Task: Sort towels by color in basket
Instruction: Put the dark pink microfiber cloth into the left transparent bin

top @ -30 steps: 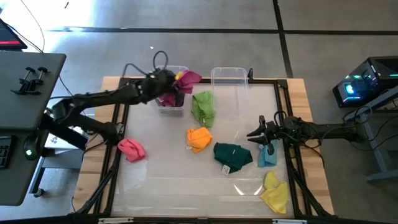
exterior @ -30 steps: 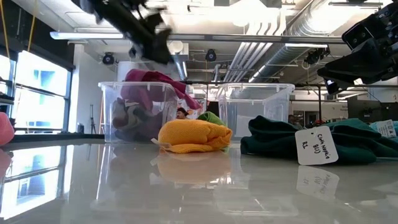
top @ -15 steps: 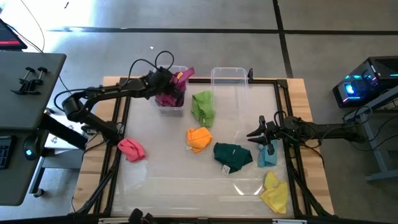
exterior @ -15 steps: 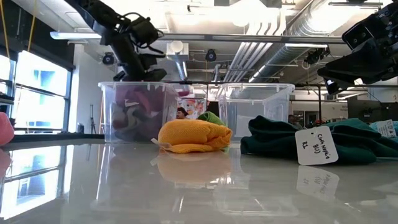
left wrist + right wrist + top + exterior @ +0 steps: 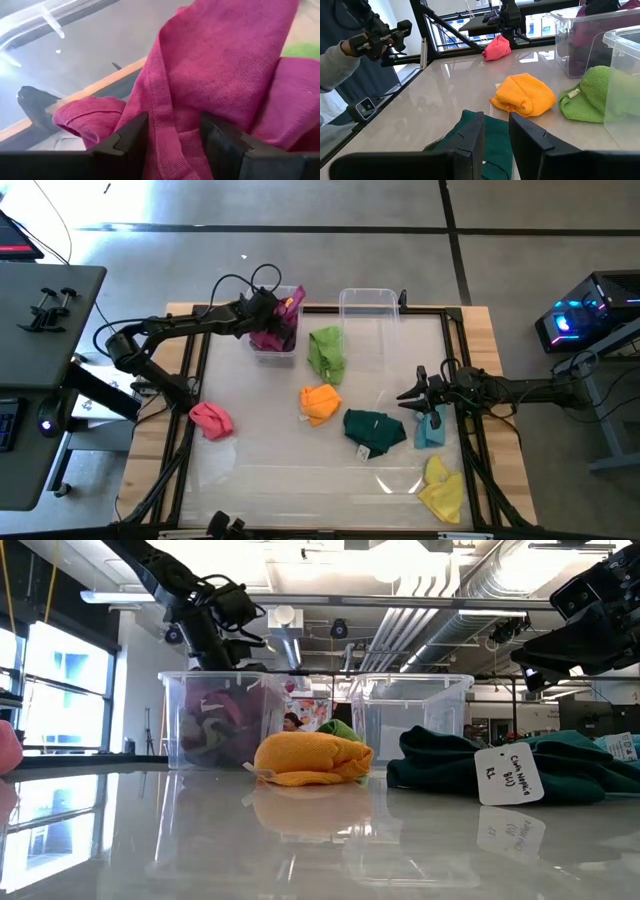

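Note:
My left gripper reaches into the left clear basket at the far edge and is shut on the magenta towel. Grey and purple cloth lies in that basket. The right clear basket stands beside it. On the table lie the light green towel, the orange, the dark green with a paper tag, the light blue, the yellow and the pink. My right gripper hovers open, just right of the dark green towel. My left gripper pinches the magenta towel between its two fingers, at a folded, hemmed part. The fingers come slanting down from the table's left into the basket. Several layers bunch in the gap. The cloth rests inside the basket, with one corner over the rim.
A dark frame runs round the tabletop. There is bare table along the near edge. In the right wrist view, a person's sleeve and hand hold a device beyond the table's left side.
My left gripper has gone down into the left basket, still shut on the magenta towel. The towel, which was heaped above the rim, now sits mostly inside the basket. The right arm has kept still.

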Robot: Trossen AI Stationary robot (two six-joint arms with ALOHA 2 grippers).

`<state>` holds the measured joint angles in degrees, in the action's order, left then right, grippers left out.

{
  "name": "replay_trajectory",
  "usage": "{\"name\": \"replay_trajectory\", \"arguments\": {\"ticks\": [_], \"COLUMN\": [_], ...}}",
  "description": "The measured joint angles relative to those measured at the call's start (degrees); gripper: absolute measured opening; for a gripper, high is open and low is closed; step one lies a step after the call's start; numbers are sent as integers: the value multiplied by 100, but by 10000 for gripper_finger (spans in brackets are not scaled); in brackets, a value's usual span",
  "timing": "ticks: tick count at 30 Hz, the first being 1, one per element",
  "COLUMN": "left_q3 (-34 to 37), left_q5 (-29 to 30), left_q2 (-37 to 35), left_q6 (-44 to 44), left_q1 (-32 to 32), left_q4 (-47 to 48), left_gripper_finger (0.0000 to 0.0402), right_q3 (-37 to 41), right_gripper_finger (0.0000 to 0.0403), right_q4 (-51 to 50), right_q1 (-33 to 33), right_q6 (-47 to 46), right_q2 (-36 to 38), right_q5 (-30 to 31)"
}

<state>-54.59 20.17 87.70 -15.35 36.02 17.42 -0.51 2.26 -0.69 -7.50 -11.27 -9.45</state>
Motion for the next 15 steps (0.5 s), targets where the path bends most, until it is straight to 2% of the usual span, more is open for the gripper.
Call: {"name": "replay_trajectory", "arguments": {"ticks": [7, 15], "left_q3": [0, 0], "left_q5": [-112, -318], "left_q2": [-193, -1188], "left_q6": [31, 23], "left_q1": [-1, -241], "left_q4": [-64, -165], "left_gripper_finger": [161, 161], "right_q3": [0, 0], "right_gripper_finger": [82, 82], "right_q4": [-1, 0], "right_q1": [-1, -1], "right_q6": [0, -1], "right_q2": [2, 2], "right_q5": [22, 18]}}
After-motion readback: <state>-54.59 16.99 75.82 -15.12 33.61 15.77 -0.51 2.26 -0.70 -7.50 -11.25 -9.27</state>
